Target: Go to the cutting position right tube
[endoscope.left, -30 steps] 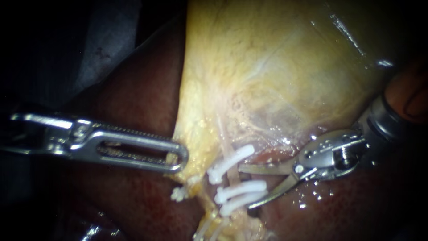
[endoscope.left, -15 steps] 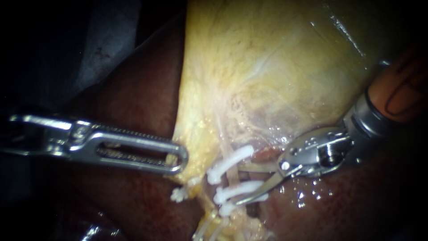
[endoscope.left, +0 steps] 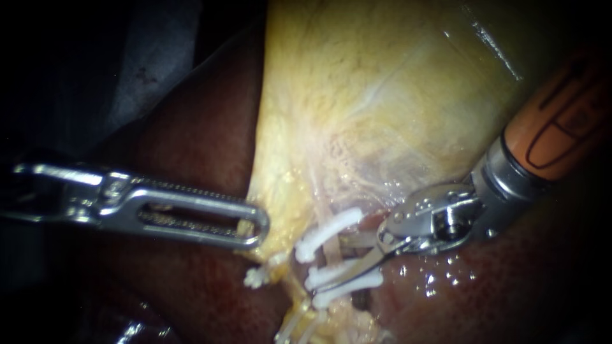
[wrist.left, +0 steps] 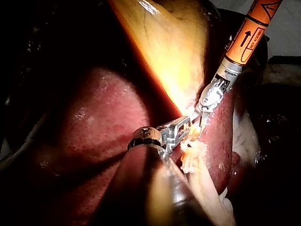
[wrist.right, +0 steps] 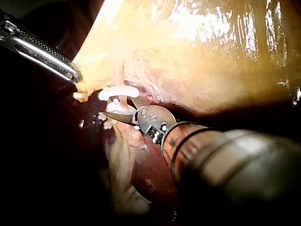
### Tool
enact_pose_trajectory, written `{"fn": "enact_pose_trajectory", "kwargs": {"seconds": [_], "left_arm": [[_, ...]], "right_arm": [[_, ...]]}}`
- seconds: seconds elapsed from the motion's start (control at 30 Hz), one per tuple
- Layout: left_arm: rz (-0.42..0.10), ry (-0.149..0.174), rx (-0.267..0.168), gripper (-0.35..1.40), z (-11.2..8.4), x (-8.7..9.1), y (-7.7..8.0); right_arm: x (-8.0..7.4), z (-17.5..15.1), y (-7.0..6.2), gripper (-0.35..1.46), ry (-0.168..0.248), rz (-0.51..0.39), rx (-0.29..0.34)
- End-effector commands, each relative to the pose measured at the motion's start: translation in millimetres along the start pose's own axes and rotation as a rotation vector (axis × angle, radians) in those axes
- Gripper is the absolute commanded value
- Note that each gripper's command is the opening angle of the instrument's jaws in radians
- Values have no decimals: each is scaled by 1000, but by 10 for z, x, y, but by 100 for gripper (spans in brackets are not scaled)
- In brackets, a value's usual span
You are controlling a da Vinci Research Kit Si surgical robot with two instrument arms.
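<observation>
The pale yellow gallbladder (endoscope.left: 382, 95) narrows down to a thin tube (endoscope.left: 331, 251) that carries three white clips: one upper clip (endoscope.left: 328, 228) and two lower clips (endoscope.left: 347, 275). My right instrument (endoscope.left: 347, 255) comes in from the upper right. Its two slim blades are open and straddle the tube in the gap between the upper clip and the lower pair. The right wrist view shows those blades (wrist.right: 123, 109) just under the upper clip. My left instrument (endoscope.left: 257, 230), with long slotted jaws, is shut on the gallbladder's lower edge and holds it out to the left.
Dark red liver (endoscope.left: 191, 159) lies under and around the gallbladder. A small white clip end (endoscope.left: 255, 277) sticks out below the left instrument's tip. Pale strands (endoscope.left: 299, 322) trail downward from the clipped tube. Wet liver surface (endoscope.left: 446, 280) lies under the right instrument.
My right instrument has slid left toward the tube, and its open blades now reach between the clips and stand about as wide apart as before. The left instrument has not moved.
</observation>
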Motion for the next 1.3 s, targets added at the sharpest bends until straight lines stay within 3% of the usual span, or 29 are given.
{"fn": "enact_pose_trajectory", "kwargs": {"seconds": [0.03,0.67,1.3], "left_arm": [[0,0,0,-35,1,0,0],[0,0,0,-35,1,0,0],[0,0,0,-35,0,0,0]], "right_arm": [[0,0,0,74,0,0,-1],[1,0,2,34,-6,48,-2],[3,-1,3,25,-6,50,-1]]}}
